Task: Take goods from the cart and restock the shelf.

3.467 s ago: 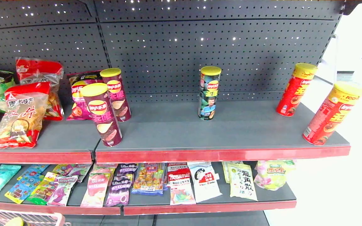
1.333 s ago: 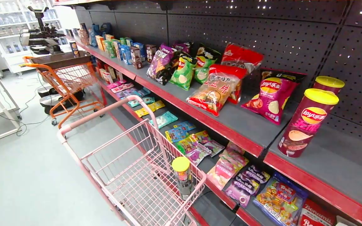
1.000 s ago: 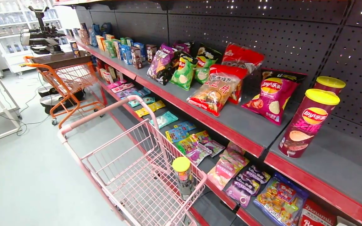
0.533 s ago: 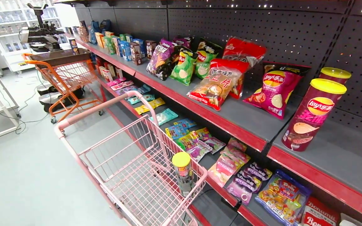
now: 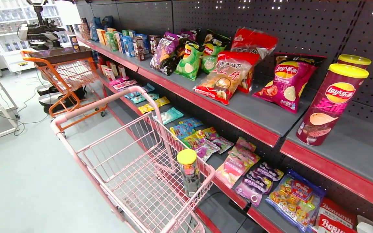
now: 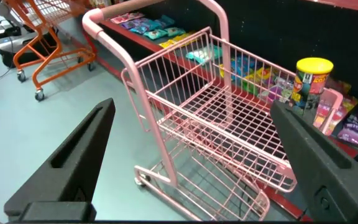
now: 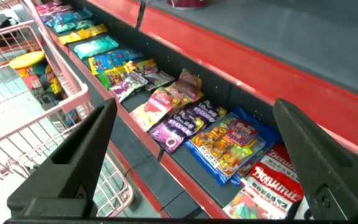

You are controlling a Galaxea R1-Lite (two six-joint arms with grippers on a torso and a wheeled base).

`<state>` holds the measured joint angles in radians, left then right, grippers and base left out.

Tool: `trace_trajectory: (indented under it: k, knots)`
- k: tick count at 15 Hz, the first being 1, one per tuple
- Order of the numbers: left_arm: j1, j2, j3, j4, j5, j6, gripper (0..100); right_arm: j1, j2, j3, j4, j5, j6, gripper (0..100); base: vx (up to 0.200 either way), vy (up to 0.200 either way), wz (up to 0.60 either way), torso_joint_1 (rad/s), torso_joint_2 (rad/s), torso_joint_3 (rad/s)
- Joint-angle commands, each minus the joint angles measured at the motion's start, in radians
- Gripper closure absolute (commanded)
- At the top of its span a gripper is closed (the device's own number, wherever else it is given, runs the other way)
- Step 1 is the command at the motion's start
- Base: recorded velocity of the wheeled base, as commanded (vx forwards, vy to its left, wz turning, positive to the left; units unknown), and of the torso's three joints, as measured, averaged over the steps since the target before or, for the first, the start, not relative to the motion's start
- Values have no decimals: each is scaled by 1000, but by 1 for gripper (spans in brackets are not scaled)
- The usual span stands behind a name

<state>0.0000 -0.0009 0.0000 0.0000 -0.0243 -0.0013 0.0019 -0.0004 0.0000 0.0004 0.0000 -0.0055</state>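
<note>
Dark grey metal shelf with a red front edge (image 5: 225, 113): the upper tier has bare board next to the tall maroon cardboard chip can with a yellow lid (image 5: 330, 106). That looks the likely slot.

Pink wire shopping cart (image 5: 76, 111): below and ahead of both grippers, parked against the shelf.

Slim cylindrical snack can with a yellow plastic lid (image 5: 188, 173): the only item in the basket. It stands upright in the corner nearest the shelf, ahead of the left gripper (image 6: 191, 106) and beyond its span.

Left gripper: fingers spread wide, nothing held, short of the basket. Right gripper (image 7: 194, 106): also spread and empty, facing the flat foil snack packets (image 7: 179, 118) on the lower tier, with the can (image 7: 33, 71) off to one side behind the wire.

Step in hand, by my reading, is reaching for the can. Advice:
- Use the left arm.
- Descend inside the rim, clear of the wire.
- Straddle the body below the lid, as the lid may pop.
- Close squarely and lift straight up.
</note>
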Motion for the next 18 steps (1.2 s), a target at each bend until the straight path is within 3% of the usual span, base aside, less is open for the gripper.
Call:
trace_trajectory:
  k: [1,18]
  knots:
    - [0,1,0,0,0,0,0,1,0,0,0,0,-1,0,0,0,0,-144,403,242]
    - [0,1,0,-2,0,4,0,0,0,0,0,0,-1,0,0,0,0,-159,496,337]
